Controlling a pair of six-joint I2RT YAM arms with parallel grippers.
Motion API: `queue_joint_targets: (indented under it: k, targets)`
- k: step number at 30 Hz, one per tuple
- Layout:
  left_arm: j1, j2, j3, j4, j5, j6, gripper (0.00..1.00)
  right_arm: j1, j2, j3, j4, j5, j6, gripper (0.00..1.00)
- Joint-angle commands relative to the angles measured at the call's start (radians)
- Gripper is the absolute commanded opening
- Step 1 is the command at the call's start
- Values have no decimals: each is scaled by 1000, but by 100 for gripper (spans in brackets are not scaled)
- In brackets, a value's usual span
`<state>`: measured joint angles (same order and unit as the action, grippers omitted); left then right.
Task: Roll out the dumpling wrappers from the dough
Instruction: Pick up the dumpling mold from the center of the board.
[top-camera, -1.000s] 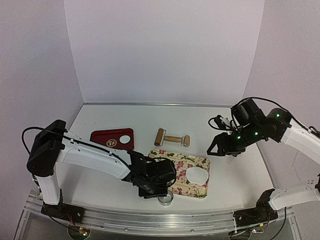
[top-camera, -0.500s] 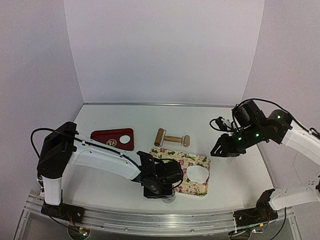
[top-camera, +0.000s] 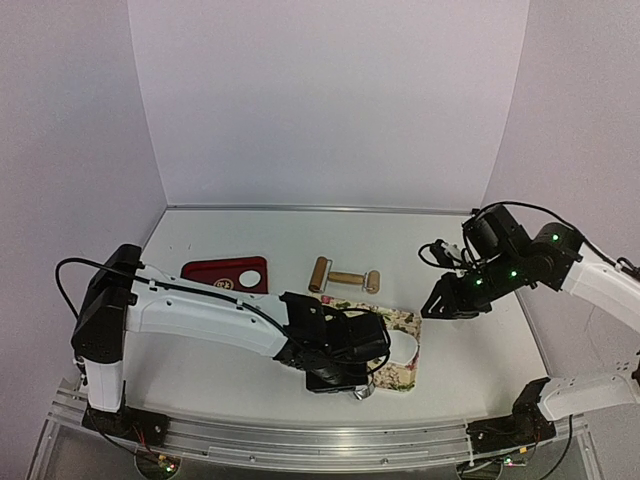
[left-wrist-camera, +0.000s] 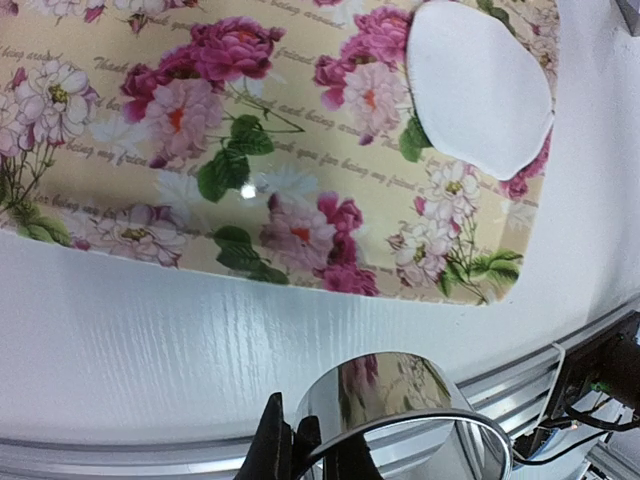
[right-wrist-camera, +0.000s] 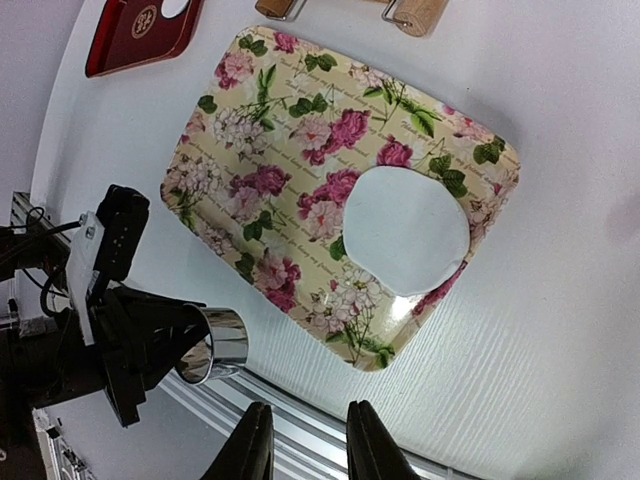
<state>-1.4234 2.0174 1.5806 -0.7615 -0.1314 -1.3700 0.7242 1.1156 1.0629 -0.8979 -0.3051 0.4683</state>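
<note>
- Floral board: fine cursive script is printed in slanting rows across the cream ground, between the roses and leaves
- In the left wrist view, one row is read as "thank you for being my friend"; the same wording appears to be repeated row after row
- Several rows are broken off by the printed flowers, so only single words such as "Thank" and "being" are made out there
- In the right wrist view the same script is seen on the board, but too small to be read
- Red tray: a round gold emblem is stamped near the middle; its characters cannot be read in any view
</note>
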Motion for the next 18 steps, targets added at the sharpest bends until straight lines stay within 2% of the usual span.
queue_joint_targets:
  k: [1,7,10,14,18]
  targets:
    - [-7,12,80,-44,-33,-43,0,-3,-27,-3,15,-33,-7,2]
    - [28,27,136,-55,-22,-16,0,-3,-2,-23,17,-93,19,36]
    - [63,28,141,-19,4,39,0,-3,30,-18,17,-98,21,46]
    - [127,47,169,-14,50,133,0,-3,78,-1,17,-64,49,53]
    - [193,93,250,-22,82,231,0,-3,98,9,13,29,127,55]
